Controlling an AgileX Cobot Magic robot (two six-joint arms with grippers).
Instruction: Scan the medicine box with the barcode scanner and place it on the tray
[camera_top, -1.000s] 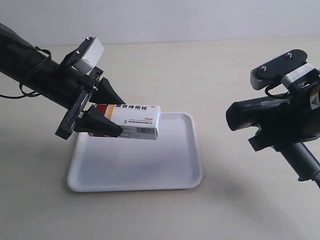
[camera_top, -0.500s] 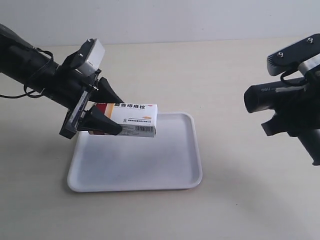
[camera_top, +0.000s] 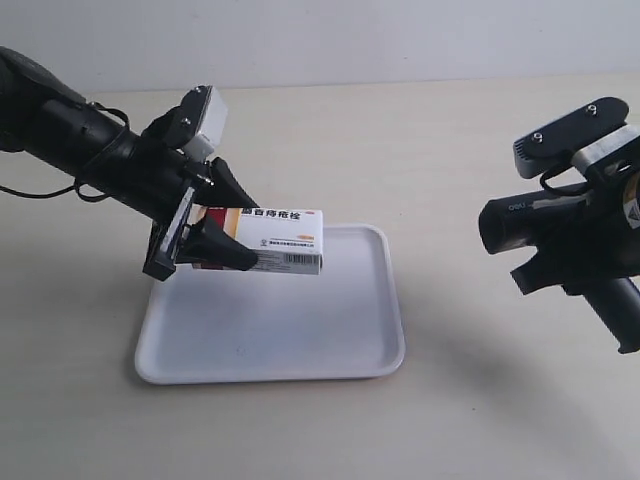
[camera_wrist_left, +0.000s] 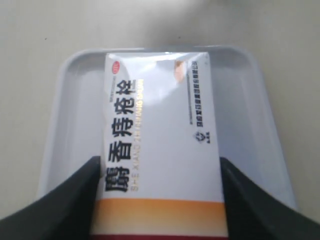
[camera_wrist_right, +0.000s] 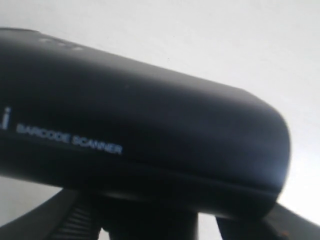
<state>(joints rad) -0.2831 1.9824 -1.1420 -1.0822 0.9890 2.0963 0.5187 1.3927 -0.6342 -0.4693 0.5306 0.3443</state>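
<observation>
Box (camera_top: 268, 240) clamped in left gripper (camera_top: 215, 222), long axis level, free end toward scanner (camera_top: 560, 232), above tray (camera_top: 300, 345). Right wrist cam: right gripper (camera_wrist_right: 150, 227) grasps scanner, "BARCODE SCANNER" legible.

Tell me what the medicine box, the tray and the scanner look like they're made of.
The medicine box looks like thin glossy printed cardboard: sharp folded edges and a light sheen over the print. The tray looks like smooth white moulded plastic, with rounded corners, a low rim and soft reflections. The barcode scanner looks like black hard plastic with a satin finish, bearing white printed lettering in the right wrist view.
</observation>
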